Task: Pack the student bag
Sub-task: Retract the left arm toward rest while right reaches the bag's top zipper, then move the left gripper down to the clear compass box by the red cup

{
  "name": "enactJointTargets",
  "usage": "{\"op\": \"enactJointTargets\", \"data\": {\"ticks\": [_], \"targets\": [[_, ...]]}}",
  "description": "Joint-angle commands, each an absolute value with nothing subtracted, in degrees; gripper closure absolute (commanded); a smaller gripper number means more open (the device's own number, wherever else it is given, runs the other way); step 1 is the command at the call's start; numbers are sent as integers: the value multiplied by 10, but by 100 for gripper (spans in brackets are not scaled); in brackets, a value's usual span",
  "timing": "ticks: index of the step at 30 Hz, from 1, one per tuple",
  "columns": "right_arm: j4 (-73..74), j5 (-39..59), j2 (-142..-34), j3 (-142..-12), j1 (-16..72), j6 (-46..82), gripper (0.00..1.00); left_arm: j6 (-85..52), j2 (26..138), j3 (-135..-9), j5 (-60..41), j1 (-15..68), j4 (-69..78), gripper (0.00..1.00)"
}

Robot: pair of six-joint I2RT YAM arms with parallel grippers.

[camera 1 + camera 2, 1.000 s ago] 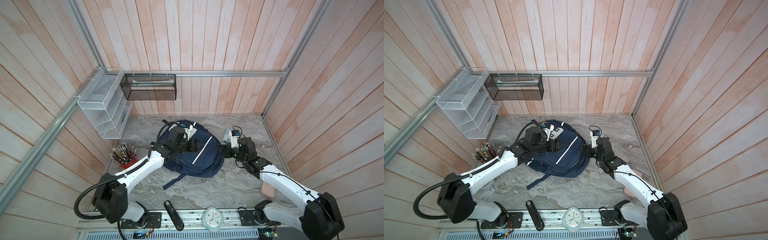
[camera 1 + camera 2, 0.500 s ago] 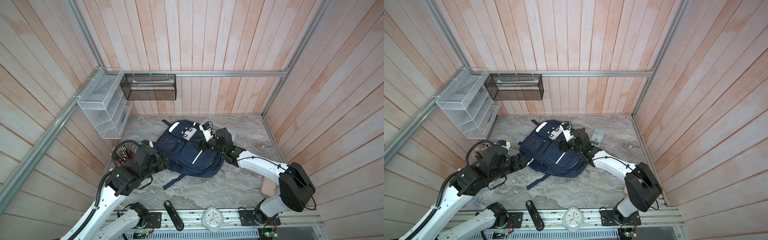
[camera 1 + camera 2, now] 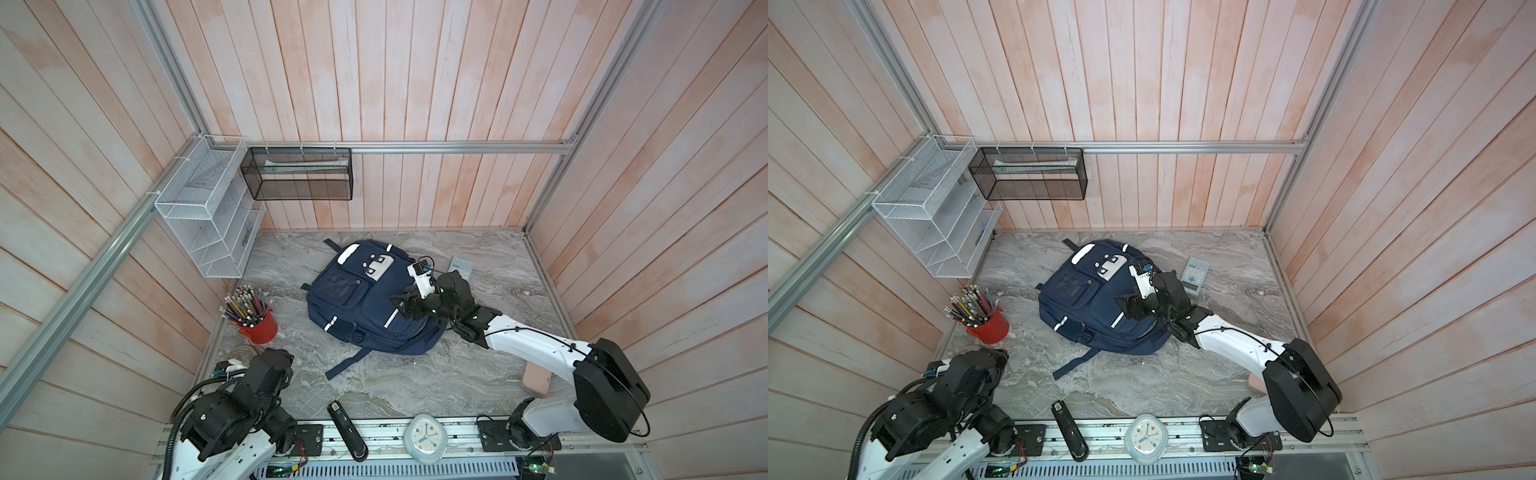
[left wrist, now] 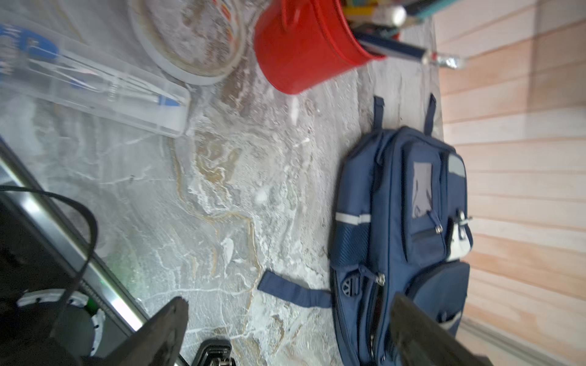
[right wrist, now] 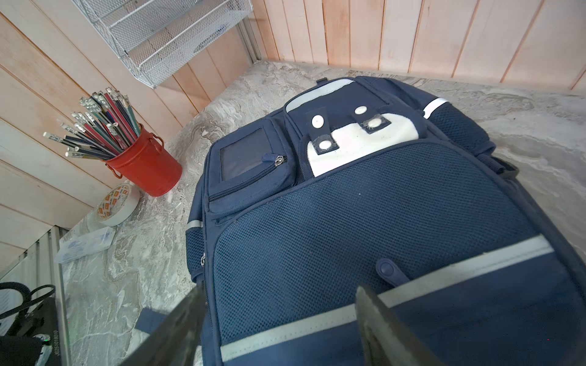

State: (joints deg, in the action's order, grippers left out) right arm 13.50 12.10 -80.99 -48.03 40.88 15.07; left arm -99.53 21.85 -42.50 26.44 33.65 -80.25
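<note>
One student bag (image 3: 361, 299), a large navy-blue fabric backpack with white stripes, flat and front-up on the grey marble counter (image 3: 415, 382), nearer its back edge. Right gripper (image 5: 279, 288): jaws spread above the mesh front panel. Left gripper (image 4: 288, 299): jaws spread wide, empty, by the front-left corner.

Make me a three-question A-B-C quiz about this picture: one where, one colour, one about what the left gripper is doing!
1. Where is the red pencil cup?
A) on top of the backpack
B) beside the backpack, not touching
C) inside the backpack

2. What colour is the backpack?
A) navy blue
B) green
C) yellow

3. How is the left gripper?
A) shut tight
B) shut on the backpack
C) open, holding nothing

Answers:
1 B: it stands apart, left of the backpack in both top views.
2 A: its fabric is dark blue.
3 C: its jaws stand wide apart with nothing between.
</note>
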Motion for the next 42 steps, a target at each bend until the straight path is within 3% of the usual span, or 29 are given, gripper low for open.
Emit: {"op": "enactJointTargets", "data": {"ticks": [1,6,11,14,20,24,28,32,38,42], "targets": [[128,125,-805,-474,413,160,25,-1086,255,-436,356,335,-881,0],[131,141,-811,-474,412,175,25,-1102,319,-430,427,332,-883,0],[121,138,-814,-481,412,179,25,-1098,289,-422,508,329,-846,0],[123,137,-815,-480,412,182,25,-1008,312,-433,521,315,-798,0],[121,147,-833,-481,412,192,26,-781,387,-444,444,217,-624,3],[117,143,-839,-484,412,191,26,-772,403,-462,410,161,-615,5],[120,149,-848,-485,412,198,26,-734,408,-449,334,54,-579,6],[113,148,-855,-489,412,196,26,-783,401,-452,329,-11,-646,6],[110,156,-864,-494,412,203,26,-740,367,-393,250,-114,-575,8],[107,159,-860,-493,413,202,26,-731,404,-373,203,-181,-561,17]]}}
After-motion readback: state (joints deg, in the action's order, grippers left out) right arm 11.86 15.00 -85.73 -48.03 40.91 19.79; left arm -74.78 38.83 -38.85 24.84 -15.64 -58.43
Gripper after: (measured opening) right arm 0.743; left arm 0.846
